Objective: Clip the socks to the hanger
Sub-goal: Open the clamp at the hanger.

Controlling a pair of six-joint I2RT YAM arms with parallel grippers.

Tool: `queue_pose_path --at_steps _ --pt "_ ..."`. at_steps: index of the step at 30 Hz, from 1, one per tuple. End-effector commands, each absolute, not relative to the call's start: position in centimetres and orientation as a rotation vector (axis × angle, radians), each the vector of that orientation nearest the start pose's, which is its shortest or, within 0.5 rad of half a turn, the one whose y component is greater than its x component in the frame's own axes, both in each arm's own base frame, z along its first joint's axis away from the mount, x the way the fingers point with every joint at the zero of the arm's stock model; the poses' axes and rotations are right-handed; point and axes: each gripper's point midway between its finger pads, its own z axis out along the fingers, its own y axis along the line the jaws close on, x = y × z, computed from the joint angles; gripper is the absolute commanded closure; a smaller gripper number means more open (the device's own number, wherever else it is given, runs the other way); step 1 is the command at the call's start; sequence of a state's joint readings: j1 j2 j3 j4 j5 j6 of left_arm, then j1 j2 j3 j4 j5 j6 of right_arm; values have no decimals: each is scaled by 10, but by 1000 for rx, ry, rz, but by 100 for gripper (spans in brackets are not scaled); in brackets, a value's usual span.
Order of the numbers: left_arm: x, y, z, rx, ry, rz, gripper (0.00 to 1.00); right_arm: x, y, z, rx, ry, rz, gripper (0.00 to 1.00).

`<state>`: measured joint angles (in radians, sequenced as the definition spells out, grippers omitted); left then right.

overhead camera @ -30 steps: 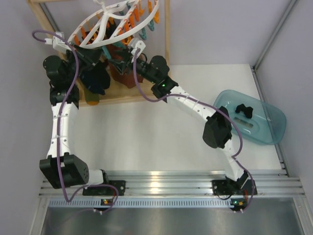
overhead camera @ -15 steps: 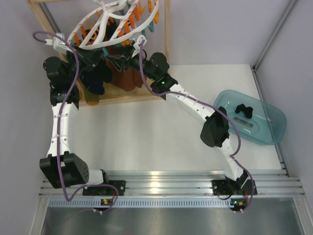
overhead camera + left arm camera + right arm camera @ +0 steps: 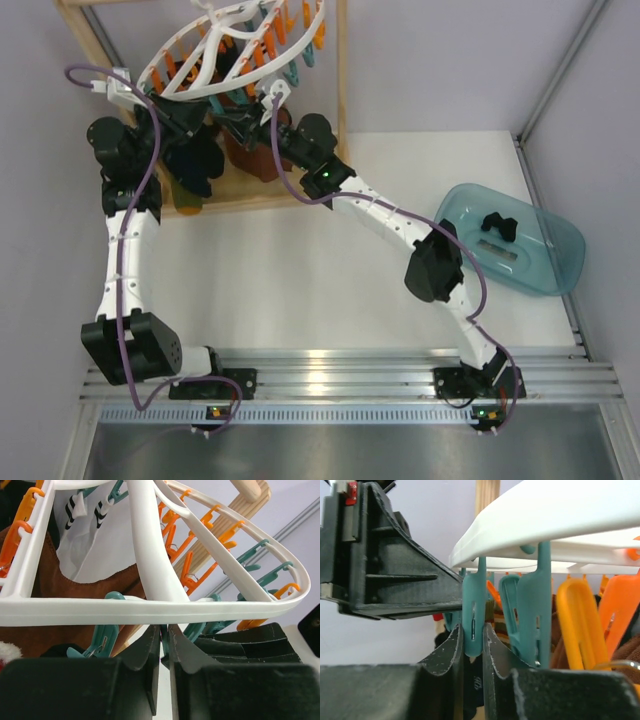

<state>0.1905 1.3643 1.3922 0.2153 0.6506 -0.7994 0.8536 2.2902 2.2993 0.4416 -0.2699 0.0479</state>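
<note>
Found right gripper (image 3: 473,645) pinched shut on teal clip (image 3: 473,615), directly beneath hanger (image 3: 560,515). Jaws of left gripper (image 3: 162,645) were narrow, nearly together; contents could not be told. One sock (image 3: 497,224) lay in tray (image 3: 555,265), well apart from both grippers. Clipping judged unfinished.

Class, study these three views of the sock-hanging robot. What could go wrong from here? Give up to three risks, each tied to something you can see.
1. The right hand pinches the teal clip only at its lower end; it may slip off.
2. The hanger hangs tilted inside the wooden frame; pushing could swing it away.
3. The left hand sits right beside that clip, so the two hands might collide.
</note>
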Motion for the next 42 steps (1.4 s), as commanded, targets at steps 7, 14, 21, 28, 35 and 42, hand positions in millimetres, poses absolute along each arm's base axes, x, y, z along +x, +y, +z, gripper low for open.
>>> queue_pose_path --at_steps 7,14,21,28,35,42 --pt "396 -66 471 -38 1411 -991 54 407 528 480 -617 878 910 100" --pt "386 -72 478 -14 1383 -1045 49 402 527 482 -622 862 917 100" --pt "393 -68 484 -33 1350 -1036 48 391 526 483 -648 837 938 100" --pt "404 -62 492 -61 1320 -1021 46 377 526 486 -678 805 993 100" --pt "408 -58 489 -65 1348 -982 46 374 523 493 -662 801 1014 100" --pt "403 -60 484 -26 1377 -932 43 370 522 498 -654 799 1043 100"
